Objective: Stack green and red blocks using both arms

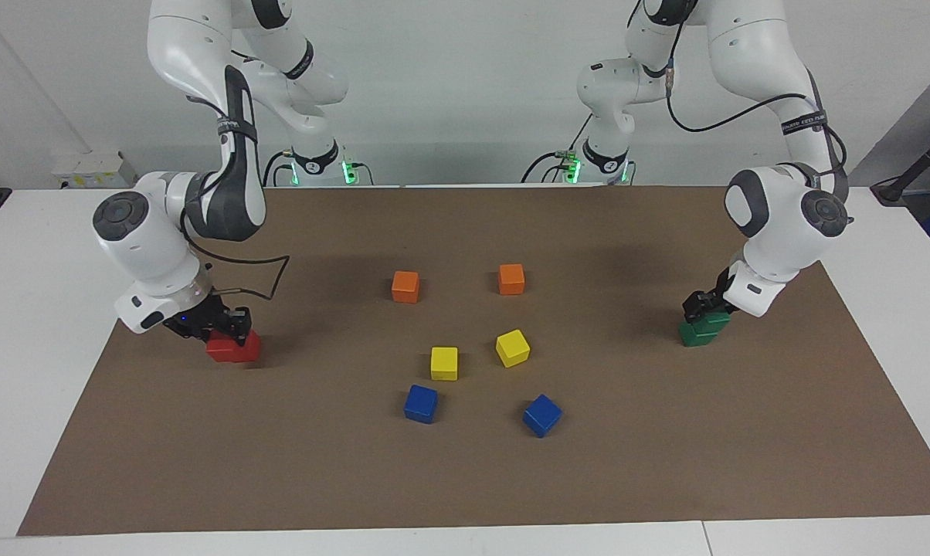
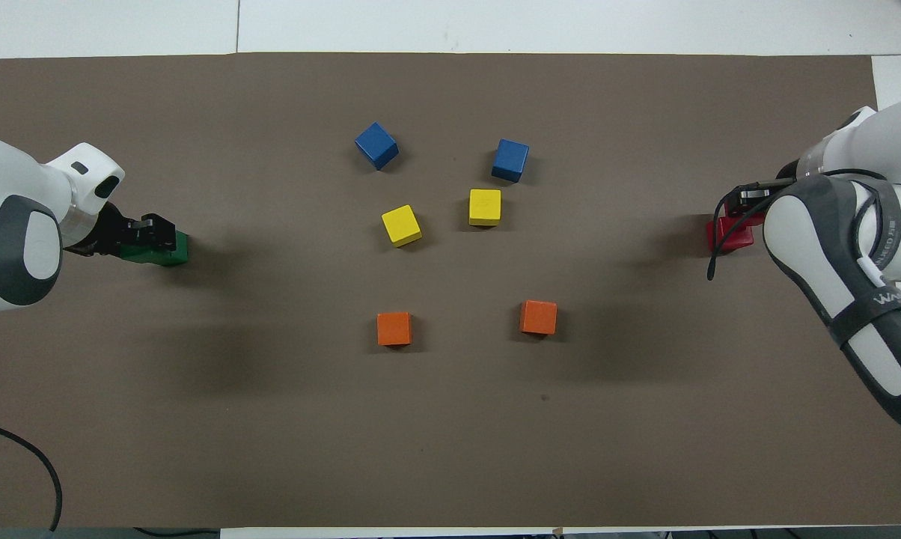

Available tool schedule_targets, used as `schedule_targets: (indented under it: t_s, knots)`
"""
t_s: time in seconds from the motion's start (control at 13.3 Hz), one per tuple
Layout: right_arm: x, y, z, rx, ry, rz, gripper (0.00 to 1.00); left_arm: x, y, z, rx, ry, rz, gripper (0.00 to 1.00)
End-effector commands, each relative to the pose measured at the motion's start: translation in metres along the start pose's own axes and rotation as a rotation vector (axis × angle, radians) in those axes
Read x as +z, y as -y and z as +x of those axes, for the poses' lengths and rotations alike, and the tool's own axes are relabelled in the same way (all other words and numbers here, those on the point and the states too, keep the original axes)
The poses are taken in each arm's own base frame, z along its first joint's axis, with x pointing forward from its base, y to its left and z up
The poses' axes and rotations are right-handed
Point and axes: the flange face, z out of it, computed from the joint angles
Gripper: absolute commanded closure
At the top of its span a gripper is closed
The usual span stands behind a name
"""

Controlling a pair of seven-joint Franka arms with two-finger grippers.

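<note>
- The right gripper [image 1: 233,330], at the right arm's end of the mat, is clenched on the held red block [image 1: 246,345]. That block is low against the second red block [image 1: 218,354] and not squared over it.
- Bring the held block flush over the second one before you release. I judge the offset is the main risk of a topple.
- The left gripper [image 1: 698,305] is at the upper green block [image 1: 714,318], at the left arm's end. You cannot tell whether it is gripping or has let go.
- That block sits on the lower green block [image 1: 693,334], overhanging one edge. If you retreat here, lift straight up so you do not drag it.
- The two orange cubes [image 1: 405,286] lie nearest the robots, mid-table. The yellow cubes [image 1: 444,363] are farther out and the blue cubes [image 1: 421,404] farthest.
- None of them is part of the task, and all are well apart from both stacks.
- A matte brown mat [image 1: 666,463] covers the white table [image 1: 17,324]. It should give the blocks steady footing.
- A plain white wall [image 1: 449,77] rises at the robots' end.
</note>
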Motion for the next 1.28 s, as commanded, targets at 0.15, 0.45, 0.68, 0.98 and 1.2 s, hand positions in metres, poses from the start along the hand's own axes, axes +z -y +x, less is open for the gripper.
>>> schedule_targets:
  t_s: [0.15, 0.45, 0.68, 0.98, 1.2]
  knots:
    - [-0.003, 0.002, -0.016, 0.025, 0.009, 0.007, 1.0, -0.007, -0.005, -0.003, -0.002, -0.017, -0.005, 0.0]
    - [-0.001, 0.006, -0.024, -0.048, 0.054, 0.011, 1.0, -0.053, -0.007, -0.011, 0.002, -0.006, -0.002, 0.0]
    - [0.002, 0.011, -0.026, -0.089, 0.054, 0.01, 1.0, -0.104, -0.007, -0.037, 0.002, 0.012, 0.001, 0.0]
    - [0.001, 0.011, -0.024, -0.107, 0.041, 0.009, 1.0, -0.148, -0.011, -0.067, 0.009, 0.019, 0.005, 0.0]
    - [0.002, 0.008, -0.024, -0.109, 0.042, 0.01, 1.0, -0.153, -0.016, -0.073, 0.02, 0.037, 0.018, 0.0]
